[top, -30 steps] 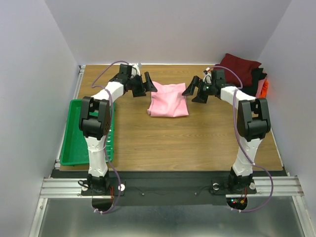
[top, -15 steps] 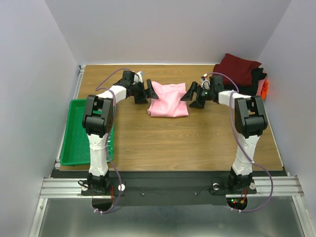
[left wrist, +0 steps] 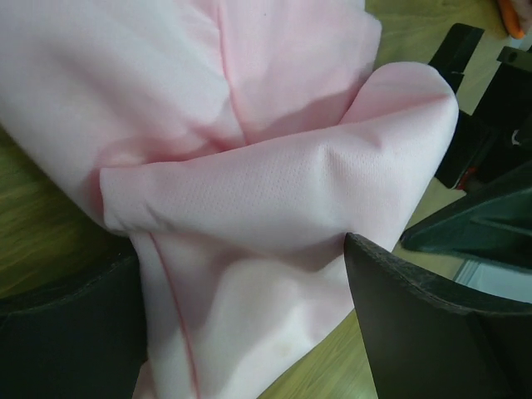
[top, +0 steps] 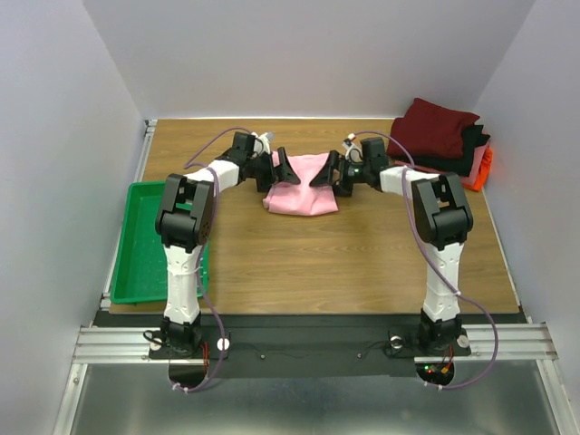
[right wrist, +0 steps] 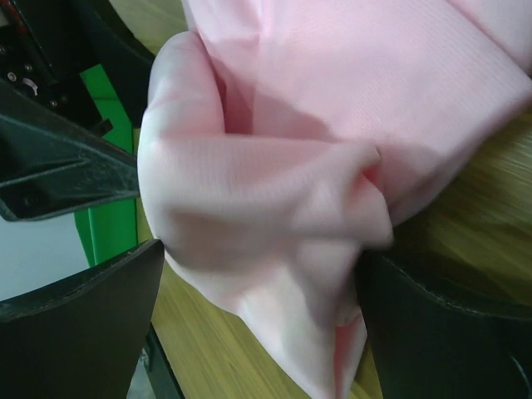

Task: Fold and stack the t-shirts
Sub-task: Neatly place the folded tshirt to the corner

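A light pink t-shirt (top: 299, 192) lies folded and rumpled in the middle of the table. My left gripper (top: 285, 169) stands open at its far left side, and pink cloth (left wrist: 249, 166) bulges between its two dark fingers (left wrist: 432, 332). From the right, my right gripper (top: 327, 170) stands open against the same shirt, a bunched fold (right wrist: 274, 191) sitting between its fingers (right wrist: 75, 332). The two grippers face each other closely over the shirt. Folded t-shirts are stacked at the back right: dark red (top: 440, 125) on top, black (top: 472, 145) and orange-red (top: 487, 163) beneath.
A green plastic tray (top: 136, 249) sits at the table's left edge, beside the left arm; a strip of it shows in the right wrist view (right wrist: 108, 224). White walls close in the table on the left, back and right.
Both grippers have moved inward toward each other, from beside the pink t-shirt onto its far part. The shirt has bunched up between them and shifted slightly left.
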Controlling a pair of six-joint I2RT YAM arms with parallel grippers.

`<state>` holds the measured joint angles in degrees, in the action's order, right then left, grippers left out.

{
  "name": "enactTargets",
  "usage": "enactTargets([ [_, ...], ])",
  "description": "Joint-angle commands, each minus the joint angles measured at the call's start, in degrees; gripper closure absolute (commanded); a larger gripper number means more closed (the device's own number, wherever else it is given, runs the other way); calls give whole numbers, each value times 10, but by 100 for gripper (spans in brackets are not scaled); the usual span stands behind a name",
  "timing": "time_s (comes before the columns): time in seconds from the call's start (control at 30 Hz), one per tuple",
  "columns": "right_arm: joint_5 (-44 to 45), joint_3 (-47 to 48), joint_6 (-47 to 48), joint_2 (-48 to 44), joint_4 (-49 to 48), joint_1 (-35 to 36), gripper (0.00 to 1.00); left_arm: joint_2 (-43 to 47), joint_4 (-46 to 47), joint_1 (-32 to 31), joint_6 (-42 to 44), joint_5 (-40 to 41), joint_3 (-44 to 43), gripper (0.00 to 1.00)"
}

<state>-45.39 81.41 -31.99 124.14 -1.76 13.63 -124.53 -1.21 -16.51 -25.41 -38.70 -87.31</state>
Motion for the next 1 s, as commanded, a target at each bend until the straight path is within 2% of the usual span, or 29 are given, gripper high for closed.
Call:
enactTargets([
  [0.0, 41, 23, 3, 34, 4, 38, 1, -24, -6, -24, -11, -12, -5, 2],
  [0.17, 45, 44, 1, 51, 4, 57, 1, -31, 8, -36, -30, -16, -17, 2],
  [0.3, 56, 48, 0, 58, 4, 68, 6, -32, 9, -41, -34, -18, -17, 2],
  [0.43, 79, 31, 2, 52, 6, 68, 28, -22, 9, -39, -35, -13, -11, 2],
  [0.6, 109, -5, 9, 30, 14, 66, 46, 6, 5, -13, -42, 13, 3, 2],
  [0.7, 143, -24, 17, 0, 32, 48, 65, 31, 2, 15, -45, 20, 20, 2],
  [0.73, 148, -28, 23, -6, 38, 43, 75, 46, 1, 22, -44, 21, 22, 2],
  [0.83, 178, -12, 51, -34, 73, 19, 92, 73, -6, 46, -35, 27, 33, 2],
  [0.9, 193, 12, 79, -42, 113, 2, 98, 84, -11, 61, -29, 27, 37, 2],
  [0.97, 201, 41, 97, -44, 140, -8, 100, 95, -19, 68, -23, 28, 40, 2],
])
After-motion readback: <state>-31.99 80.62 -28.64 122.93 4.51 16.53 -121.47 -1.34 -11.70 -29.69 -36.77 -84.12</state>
